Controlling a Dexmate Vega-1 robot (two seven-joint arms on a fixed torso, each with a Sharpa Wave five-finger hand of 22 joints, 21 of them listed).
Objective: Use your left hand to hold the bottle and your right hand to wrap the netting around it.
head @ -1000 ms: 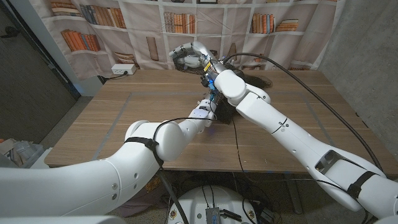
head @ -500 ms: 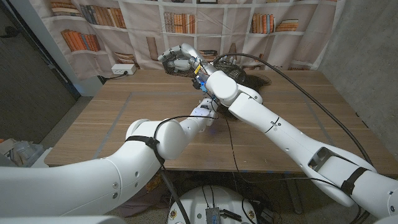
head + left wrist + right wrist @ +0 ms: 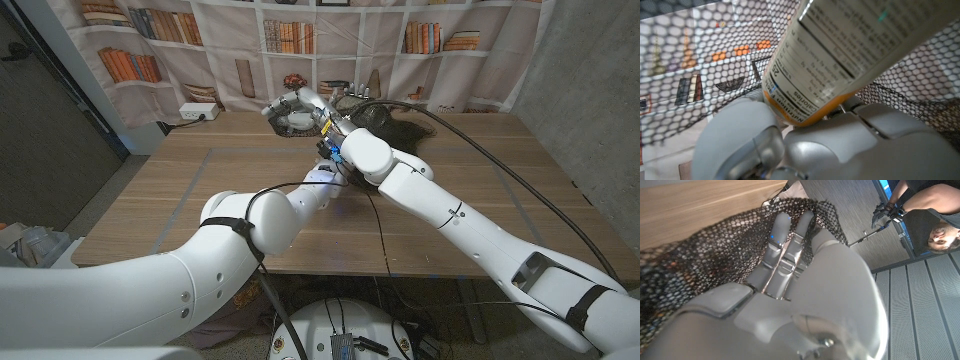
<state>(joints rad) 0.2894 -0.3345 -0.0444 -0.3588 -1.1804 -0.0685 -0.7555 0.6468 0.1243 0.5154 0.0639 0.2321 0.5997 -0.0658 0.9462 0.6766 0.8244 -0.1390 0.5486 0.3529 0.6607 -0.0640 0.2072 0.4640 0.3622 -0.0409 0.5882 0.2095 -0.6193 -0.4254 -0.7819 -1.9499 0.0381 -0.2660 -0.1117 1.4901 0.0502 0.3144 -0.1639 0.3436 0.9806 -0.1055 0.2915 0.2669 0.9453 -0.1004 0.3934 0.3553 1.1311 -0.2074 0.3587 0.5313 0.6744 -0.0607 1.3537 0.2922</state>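
Netting (image 3: 705,265) feels limp and snaggy, so my right hand (image 3: 292,108) grips its edge; left hand (image 3: 840,145) clamps the stiff, slick bottle (image 3: 840,55) low, twelve o'clock.

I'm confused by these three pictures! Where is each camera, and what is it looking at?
Head view: sits on the robot's head, looks down at the wooden table; both arms show, right hand raised.
Left wrist view: on the left wrist, looks close at the bottle; left hand below it.
Right wrist view: on the right wrist, looks along its fingers into the netting.
Both wrist views share the netting.
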